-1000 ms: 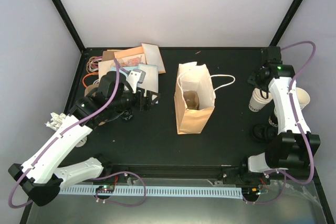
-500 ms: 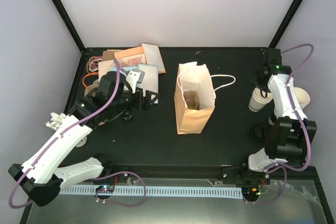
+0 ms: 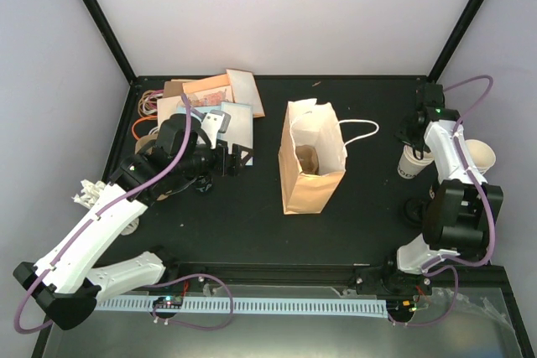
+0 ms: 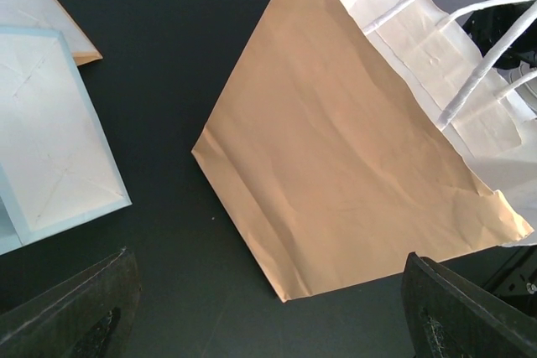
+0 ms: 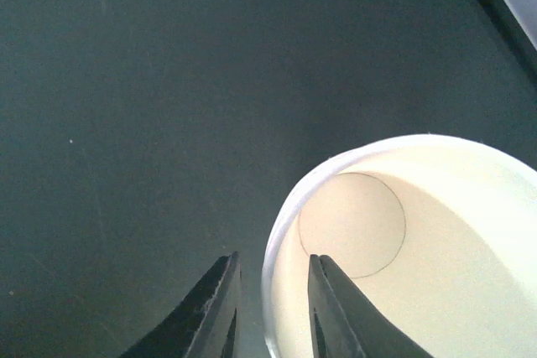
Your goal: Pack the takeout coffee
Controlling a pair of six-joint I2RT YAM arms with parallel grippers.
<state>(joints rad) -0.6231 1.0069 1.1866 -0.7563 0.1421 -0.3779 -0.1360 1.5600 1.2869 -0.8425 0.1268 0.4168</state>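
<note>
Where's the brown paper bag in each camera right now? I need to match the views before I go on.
Top external: the brown paper bag is mid-table, between the two arms, white handles toward the right.
Left wrist: the bag fills the middle and right, white handles at upper right.
Right wrist: not in view.
Shared landmark: the black tabletop, the dark surface in all three views.

Your paper bag point(image 3: 310, 186) sits in the middle of the bench point(image 3: 369, 224), with the pile of envelopes point(image 3: 214, 98) at the upper left and the left tool point(image 3: 237, 159) between them. At the right of the frame your right tool point(image 5: 273, 259) straddles the rim of an open cup point(image 5: 419, 249), one finger inside, one outside. Another cup point(image 3: 480, 155) stands further right.
</note>
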